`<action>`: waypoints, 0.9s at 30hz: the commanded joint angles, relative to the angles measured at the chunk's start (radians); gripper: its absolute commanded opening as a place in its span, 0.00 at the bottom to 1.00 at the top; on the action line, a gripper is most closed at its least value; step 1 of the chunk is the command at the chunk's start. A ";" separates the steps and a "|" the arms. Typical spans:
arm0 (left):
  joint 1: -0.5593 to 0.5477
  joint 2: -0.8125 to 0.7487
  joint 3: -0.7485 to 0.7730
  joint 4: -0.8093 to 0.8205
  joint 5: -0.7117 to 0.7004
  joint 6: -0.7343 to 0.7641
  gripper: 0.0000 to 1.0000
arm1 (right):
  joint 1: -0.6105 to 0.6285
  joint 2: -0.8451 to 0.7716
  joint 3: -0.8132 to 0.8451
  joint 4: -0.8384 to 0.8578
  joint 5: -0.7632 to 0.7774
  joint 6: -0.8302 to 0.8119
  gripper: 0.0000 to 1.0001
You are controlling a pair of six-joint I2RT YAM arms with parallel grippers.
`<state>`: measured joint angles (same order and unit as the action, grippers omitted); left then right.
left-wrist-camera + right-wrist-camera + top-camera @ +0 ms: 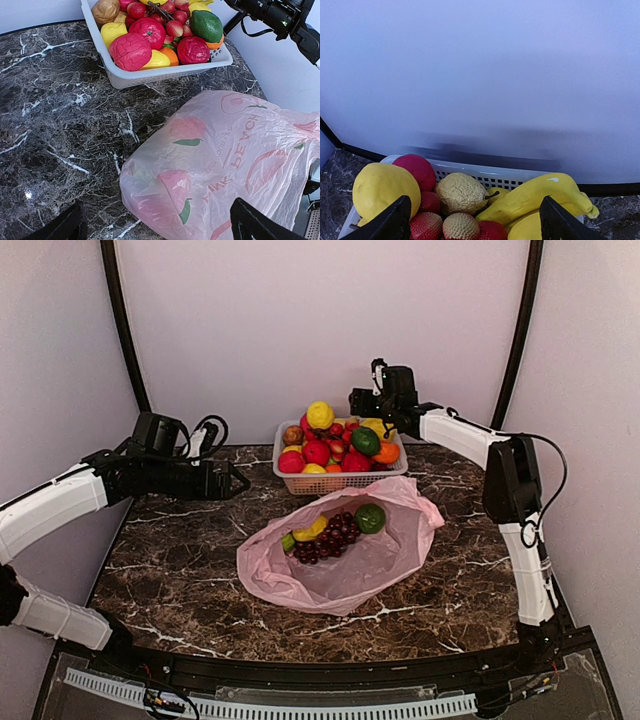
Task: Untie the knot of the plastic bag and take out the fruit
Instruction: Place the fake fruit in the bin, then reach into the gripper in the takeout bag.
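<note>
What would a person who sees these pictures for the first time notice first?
First, the white basket heaped with bright fruit, at the far middle of the dark marble table. Next, the pink plastic bag lying open in front of it at the table's centre, with a dark grape bunch, a yellow fruit and a green fruit in its mouth.

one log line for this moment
pink bag open | grapes, green fruit, yellow fruit inside | right jaws open over basket | left jaws open, empty
</note>
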<state>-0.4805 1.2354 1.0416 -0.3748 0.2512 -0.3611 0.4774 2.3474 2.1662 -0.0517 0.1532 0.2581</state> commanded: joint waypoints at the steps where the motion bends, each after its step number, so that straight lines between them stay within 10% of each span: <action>1: 0.005 -0.035 -0.015 0.028 0.099 0.009 0.99 | -0.001 -0.168 -0.090 0.033 -0.106 -0.036 0.90; 12: -0.087 -0.051 -0.121 0.035 0.151 0.090 0.99 | 0.085 -0.596 -0.505 -0.097 -0.338 -0.146 0.99; 27: -0.239 -0.009 -0.063 0.102 0.093 0.097 0.99 | 0.377 -0.895 -0.773 -0.305 -0.282 -0.013 0.96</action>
<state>-0.6994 1.2217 0.9329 -0.3073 0.3431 -0.2760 0.8021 1.4906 1.4288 -0.3161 -0.1608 0.1638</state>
